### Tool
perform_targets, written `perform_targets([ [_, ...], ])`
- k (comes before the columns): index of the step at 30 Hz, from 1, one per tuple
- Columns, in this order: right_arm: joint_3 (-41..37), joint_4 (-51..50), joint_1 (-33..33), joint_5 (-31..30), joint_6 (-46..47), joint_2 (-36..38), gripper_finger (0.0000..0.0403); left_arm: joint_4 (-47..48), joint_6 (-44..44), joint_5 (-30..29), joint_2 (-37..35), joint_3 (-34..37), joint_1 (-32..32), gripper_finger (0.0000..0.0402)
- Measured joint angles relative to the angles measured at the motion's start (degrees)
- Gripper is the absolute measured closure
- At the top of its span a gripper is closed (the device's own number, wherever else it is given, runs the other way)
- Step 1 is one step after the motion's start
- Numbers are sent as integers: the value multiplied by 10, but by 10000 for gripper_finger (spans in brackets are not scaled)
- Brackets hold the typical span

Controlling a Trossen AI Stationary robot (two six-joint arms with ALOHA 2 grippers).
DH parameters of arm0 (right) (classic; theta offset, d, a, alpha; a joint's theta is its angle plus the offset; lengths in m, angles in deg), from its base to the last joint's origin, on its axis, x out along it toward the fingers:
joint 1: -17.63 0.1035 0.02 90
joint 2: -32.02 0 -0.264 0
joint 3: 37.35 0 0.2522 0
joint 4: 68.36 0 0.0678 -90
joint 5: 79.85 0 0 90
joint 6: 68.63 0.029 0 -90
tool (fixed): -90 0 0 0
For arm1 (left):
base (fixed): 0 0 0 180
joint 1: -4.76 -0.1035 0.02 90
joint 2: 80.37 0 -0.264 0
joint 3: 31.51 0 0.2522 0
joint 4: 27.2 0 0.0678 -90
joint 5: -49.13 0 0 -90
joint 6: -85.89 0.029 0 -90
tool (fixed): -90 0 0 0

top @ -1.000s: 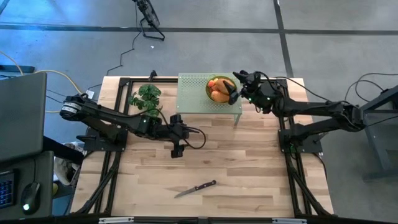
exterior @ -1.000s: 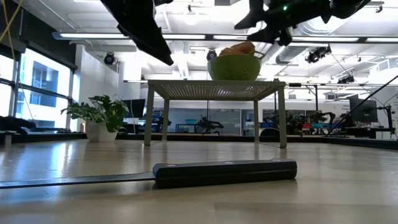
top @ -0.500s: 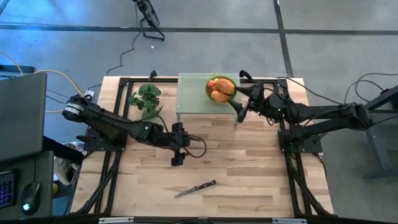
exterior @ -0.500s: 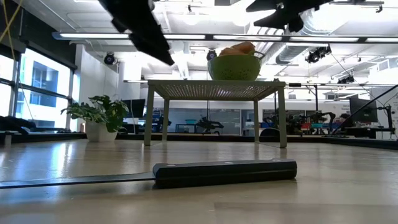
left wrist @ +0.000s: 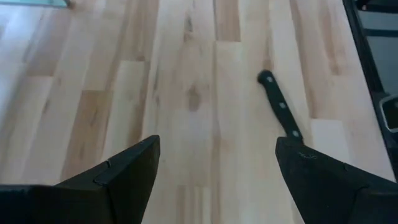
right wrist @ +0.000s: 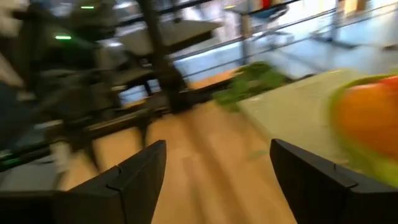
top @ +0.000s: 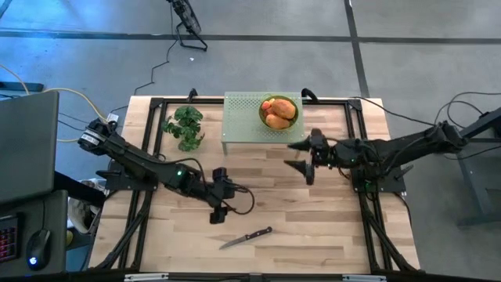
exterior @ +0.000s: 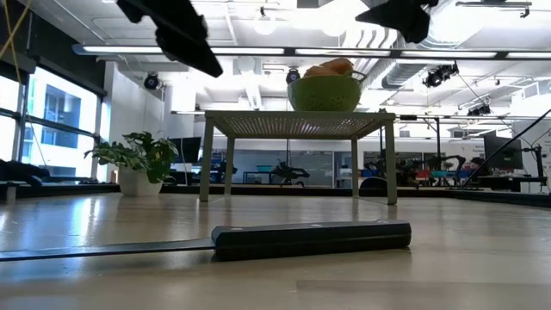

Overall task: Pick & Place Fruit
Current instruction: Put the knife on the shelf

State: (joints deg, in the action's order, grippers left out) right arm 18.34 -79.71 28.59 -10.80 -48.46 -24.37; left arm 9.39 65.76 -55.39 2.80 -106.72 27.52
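Observation:
Orange oval fruits [top: 279, 112] lie in a green bowl [top: 264, 117] on a small pale green perforated stand [top: 243, 121] at the table's far middle; the bowl also shows in the low view [exterior: 325, 90] and blurred in the right wrist view [right wrist: 373, 121]. Smaller red fruits show beside them. My right gripper [top: 300, 157] is open and empty, just in front of the stand's near right corner. My left gripper [top: 216, 213] is open and empty over the table's middle, above and left of the knife [top: 246, 237].
A black-handled knife [left wrist: 280, 106] lies on the wood near the table's front middle; it fills the foreground of the low view [exterior: 310, 237]. A green leafy bunch [top: 184, 125] lies at the far left, beside the stand. Bare wood lies between the arms.
My right gripper has drawn back from over the bowl, toward the table's near edge, and now hangs open in front of the stand. My left gripper has moved toward the near edge, closer to the knife. The fruit stays in the bowl.

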Motion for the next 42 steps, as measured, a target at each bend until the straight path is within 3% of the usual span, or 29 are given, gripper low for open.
perform_targets([
  [9,0,10,89,4,84,-58,143,8,-81,-2,0,0,44,89],
  [20,0,62,157,1,112,-148,149,-7,-177,-14,27,0,105,89],
  [27,0,99,187,31,117,-181,149,-27,-218,-16,62,0,123,89],
  [32,0,159,209,31,116,-210,149,9,-245,-9,74,0,131,89],
  [42,7,225,218,29,115,-241,149,215,-331,6,75,0,130,89],
])
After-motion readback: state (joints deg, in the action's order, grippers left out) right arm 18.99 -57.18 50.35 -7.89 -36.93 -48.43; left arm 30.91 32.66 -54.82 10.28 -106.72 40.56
